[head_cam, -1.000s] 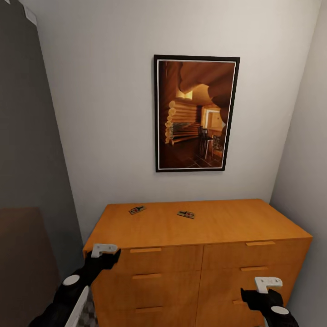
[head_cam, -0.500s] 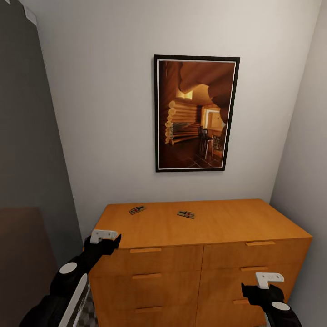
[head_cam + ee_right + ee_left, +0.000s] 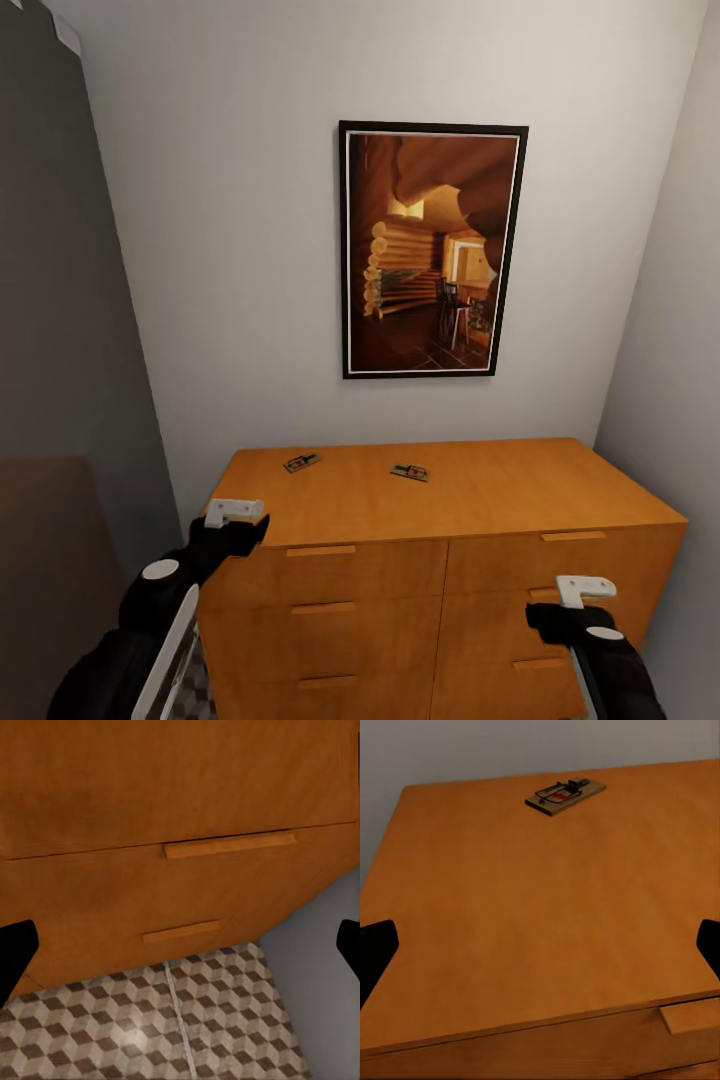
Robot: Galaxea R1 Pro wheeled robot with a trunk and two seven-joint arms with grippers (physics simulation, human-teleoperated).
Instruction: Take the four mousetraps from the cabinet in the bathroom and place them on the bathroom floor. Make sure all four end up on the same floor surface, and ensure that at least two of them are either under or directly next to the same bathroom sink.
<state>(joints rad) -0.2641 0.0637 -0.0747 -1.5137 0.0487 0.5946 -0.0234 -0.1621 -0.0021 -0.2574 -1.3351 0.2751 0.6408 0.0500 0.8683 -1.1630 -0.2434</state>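
Two mousetraps lie on top of the orange-brown cabinet [image 3: 480,500] near its back edge, one [image 3: 301,462] at the left and one [image 3: 409,472] nearer the middle. My left gripper [image 3: 235,512] hovers at the cabinet's front left corner, open and empty. In the left wrist view the left mousetrap [image 3: 565,795] sits well beyond the fingertips [image 3: 375,952]. My right gripper [image 3: 585,590] is open and empty in front of the right-hand drawers [image 3: 150,780], well above the bathroom floor [image 3: 225,1020]. The sink is out of view.
A framed picture [image 3: 430,250] hangs on the white wall behind the cabinet. A grey wall [image 3: 60,300] closes the left side and a pale wall [image 3: 680,350] runs close along the cabinet's right end. Slim drawer handles [image 3: 229,844] stick out.
Both grippers have risen: the left came up to the level of the cabinet's front left corner, and the right moved up along the right-hand drawers. The mousetraps have not moved.
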